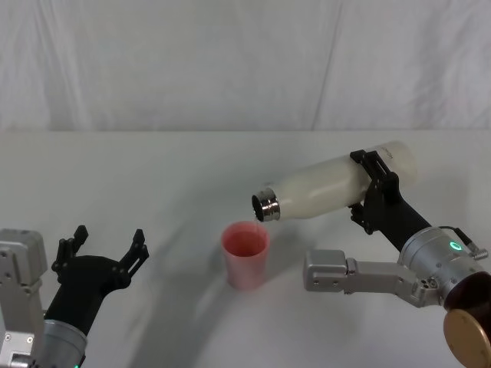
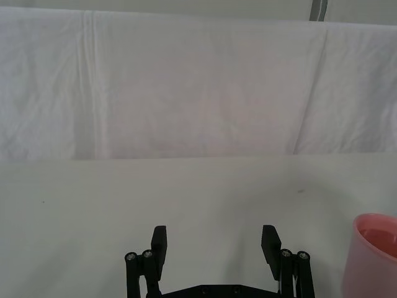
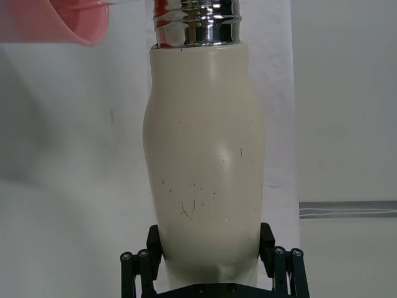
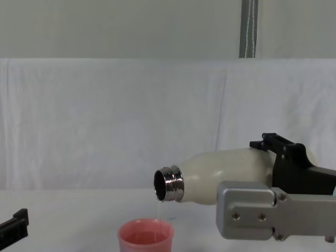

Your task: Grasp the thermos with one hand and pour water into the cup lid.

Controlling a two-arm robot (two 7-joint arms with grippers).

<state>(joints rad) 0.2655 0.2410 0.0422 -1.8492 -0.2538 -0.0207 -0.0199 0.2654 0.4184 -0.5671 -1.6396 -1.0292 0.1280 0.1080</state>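
Note:
My right gripper (image 1: 371, 190) is shut on the cream-white thermos (image 1: 334, 187), holding it tipped nearly on its side above the table. The thermos's steel neck (image 4: 168, 183) points left and slightly down, just over the pink cup lid (image 1: 245, 254). A thin thread of water falls from the neck into the cup lid (image 4: 145, 237), which stands upright on the white table. The right wrist view has the thermos body (image 3: 203, 161) between the fingers (image 3: 156, 245), cup lid rim (image 3: 59, 23) beyond. My left gripper (image 1: 106, 247) rests open at the near left, apart from the cup lid (image 2: 375, 256).
A white cloth covers the table (image 1: 138, 176) and hangs as a backdrop (image 4: 105, 121) behind it. A grey vertical post (image 4: 249, 29) stands behind the backdrop. The table's left and far side hold nothing else.

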